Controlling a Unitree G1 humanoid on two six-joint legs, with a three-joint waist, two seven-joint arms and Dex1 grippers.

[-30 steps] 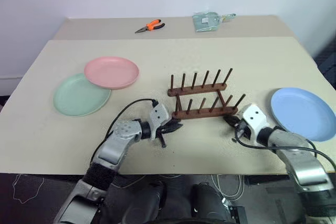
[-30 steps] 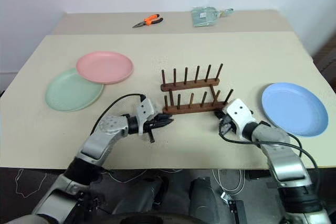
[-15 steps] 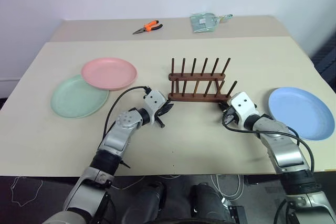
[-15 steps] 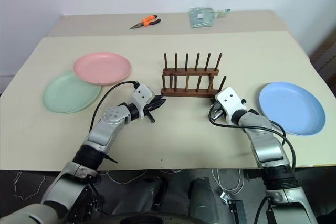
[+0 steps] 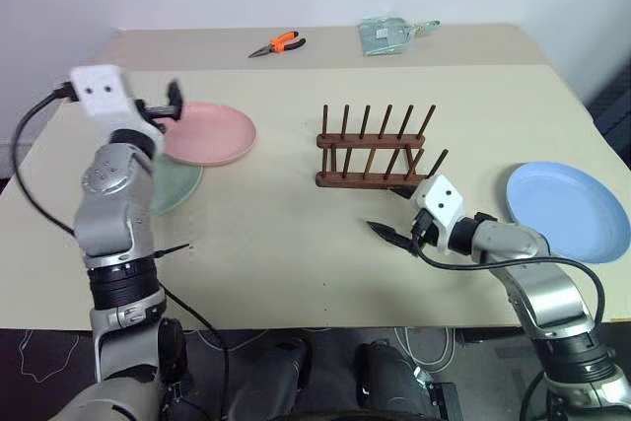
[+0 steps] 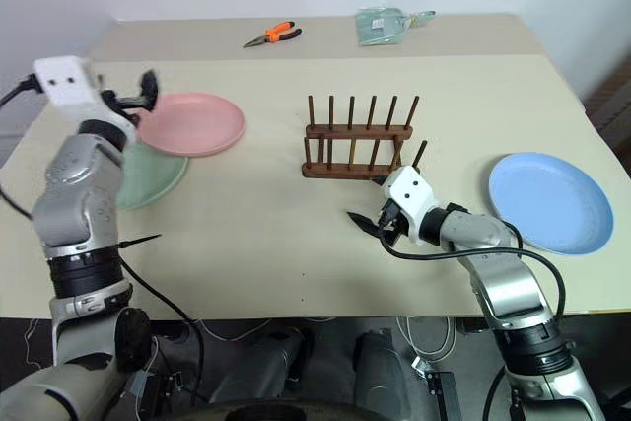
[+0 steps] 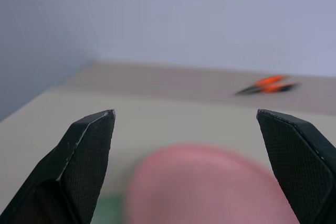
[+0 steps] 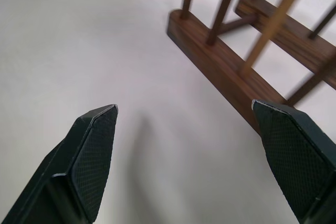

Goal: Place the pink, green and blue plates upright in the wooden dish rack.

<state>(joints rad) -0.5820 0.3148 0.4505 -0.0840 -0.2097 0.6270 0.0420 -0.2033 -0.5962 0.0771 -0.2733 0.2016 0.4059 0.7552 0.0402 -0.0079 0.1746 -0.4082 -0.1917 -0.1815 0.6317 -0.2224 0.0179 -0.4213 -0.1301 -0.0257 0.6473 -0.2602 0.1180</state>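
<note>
Left pincer lifted from rack to above pink plate, jaws spread

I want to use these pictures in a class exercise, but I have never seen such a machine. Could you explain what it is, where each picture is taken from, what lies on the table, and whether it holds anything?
This is a humanoid robot with two arms, each ending in a two-fingered black gripper. Two pictures come from cameras in its head, looking down over the beige table. The other two come from cameras on its wrists, looking out between each gripper's fingers.

On the table stand a dark-brown wooden dish rack with upright pegs, empty, and three round plastic plates lying flat: a pale pink plate overlapping a mint green plate, and a light blue plate apart on the other side. At the far edge lie orange-handled pliers and a small greenish packet.

The left gripper is raised near the pink plate; the right gripper is beside the rack. Both are open and hold nothing.
</note>
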